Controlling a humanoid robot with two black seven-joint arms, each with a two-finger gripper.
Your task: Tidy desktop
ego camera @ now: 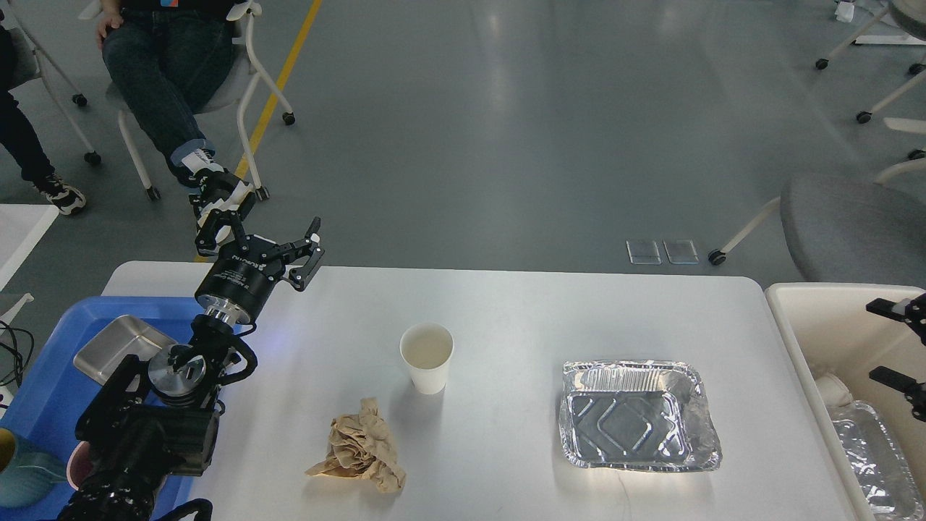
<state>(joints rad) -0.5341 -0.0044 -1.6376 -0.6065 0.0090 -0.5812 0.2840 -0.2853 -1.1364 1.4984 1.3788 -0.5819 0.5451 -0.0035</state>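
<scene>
The white desktop [506, 304] fills the lower view. On it stand a white paper cup [427, 356], upright and empty, a crumpled brown paper wad [359, 449] in front of it, and an empty foil tray [636, 416] to the right. My left gripper [257, 230] is open and empty above the desktop's far left edge, well left of the cup. My right gripper [888, 340] shows only its two spread fingertips at the right edge, over the cream bin, open and empty.
A blue tray [51, 347] at the left holds a small metal dish [119, 349], a teal cup [18, 477] and a pink cup. The cream-white bin [803, 318] at the right holds a foil tray [872, 456] and a white cup. People sit on chairs beyond the desk.
</scene>
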